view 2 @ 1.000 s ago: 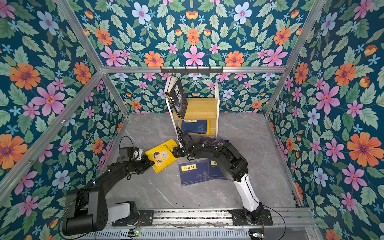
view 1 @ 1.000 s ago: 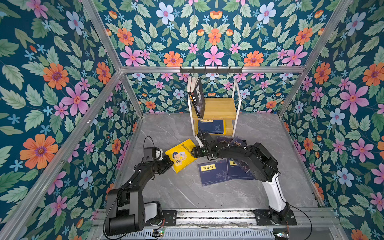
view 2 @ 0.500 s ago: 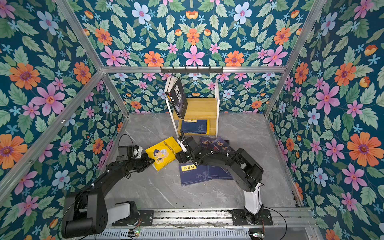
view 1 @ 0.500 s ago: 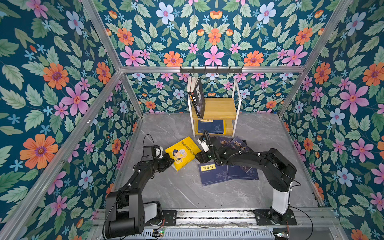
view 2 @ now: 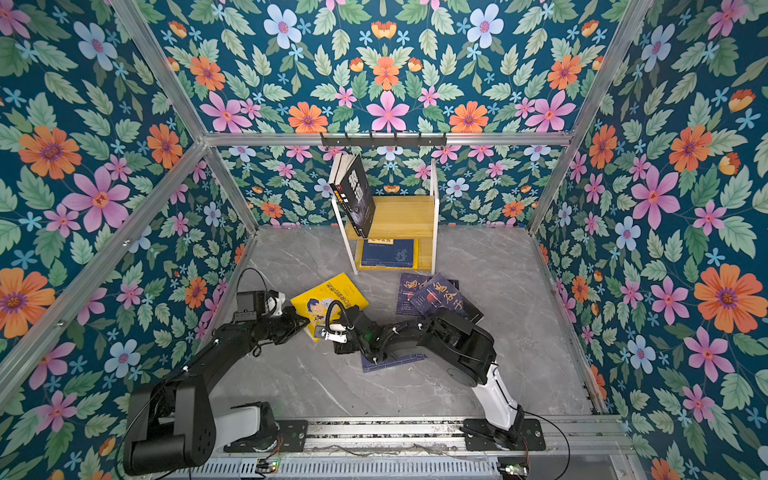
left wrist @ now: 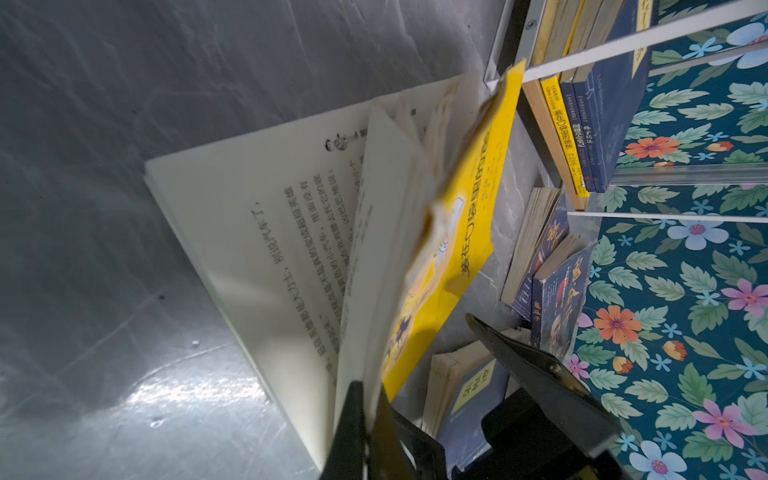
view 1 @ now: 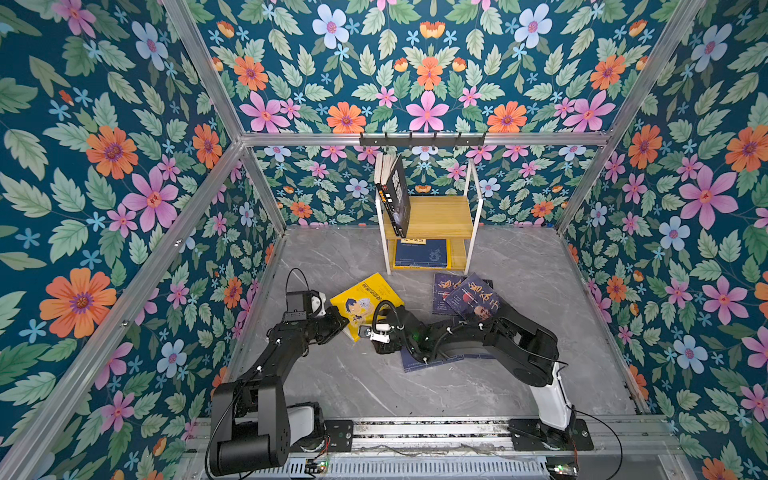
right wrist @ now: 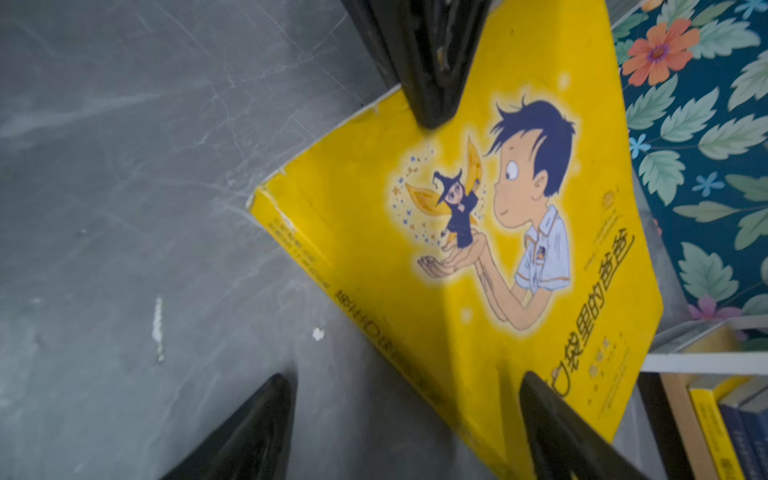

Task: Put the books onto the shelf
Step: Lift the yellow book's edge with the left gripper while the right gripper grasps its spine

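A yellow cartoon-cover book (view 1: 368, 296) (view 2: 328, 294) lies on the grey floor in front of the shelf (view 1: 436, 214) (view 2: 401, 214). My left gripper (view 1: 340, 322) (left wrist: 368, 392) is shut on its cover and a few pages, lifting them so the pages fan open. My right gripper (view 1: 368, 332) (right wrist: 405, 378) stands open at the book's near corner, with one finger over the floor and one over the cover (right wrist: 498, 249). A black book (view 1: 397, 195) leans on the top tier. A navy book (view 1: 422, 252) lies on the lower tier.
Two purple-blue portrait books (view 1: 465, 295) lie on the floor right of the yellow one. Navy books (view 1: 432, 361) are partly hidden under my right arm. A black hook rail (view 1: 422, 140) runs along the back wall above the shelf. Floral walls enclose the floor.
My right gripper has moved from near the shelf's foot toward the front, to the yellow book's near corner, and opened wider. My left gripper has kept its hold on the book.
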Controlling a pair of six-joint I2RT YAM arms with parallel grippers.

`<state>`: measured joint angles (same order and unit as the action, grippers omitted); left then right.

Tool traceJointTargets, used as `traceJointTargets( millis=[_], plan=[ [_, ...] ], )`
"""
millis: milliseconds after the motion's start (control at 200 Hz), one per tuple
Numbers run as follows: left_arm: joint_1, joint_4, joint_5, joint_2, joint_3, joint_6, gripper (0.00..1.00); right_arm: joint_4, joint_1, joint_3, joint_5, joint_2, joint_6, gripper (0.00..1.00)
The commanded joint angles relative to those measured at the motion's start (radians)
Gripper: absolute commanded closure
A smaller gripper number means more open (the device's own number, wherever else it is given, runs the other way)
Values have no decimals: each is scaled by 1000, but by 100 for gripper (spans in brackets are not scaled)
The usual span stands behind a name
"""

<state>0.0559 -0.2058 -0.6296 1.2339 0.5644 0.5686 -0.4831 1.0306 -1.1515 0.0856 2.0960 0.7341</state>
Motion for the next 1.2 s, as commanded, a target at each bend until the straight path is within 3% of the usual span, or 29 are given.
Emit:
traceJointTargets(
  millis=[0, 455, 530, 645, 800, 1195],
  plan=[
    [1, 16, -8, 4, 3, -3, 100, -144, -1, -13, 59, 33, 142, 16],
    [1, 23, 1, 6, -5, 4, 100, -332, 0, -40, 103, 156, 377, 30],
    [1, 21, 2, 10, -5, 4, 100, -360, -1, -38, 109, 169, 398, 37],
    [2, 22, 7, 4, -4, 4, 100, -387, 0, -27, 103, 176, 434, 63],
    [2, 3, 29, -8, 0, 1, 70, -420, 0, -12, 104, 175, 463, 100],
    [47, -33, 132, -98, 50, -121, 46, -367, -9, 27, 72, 84, 413, 100]
  ],
)
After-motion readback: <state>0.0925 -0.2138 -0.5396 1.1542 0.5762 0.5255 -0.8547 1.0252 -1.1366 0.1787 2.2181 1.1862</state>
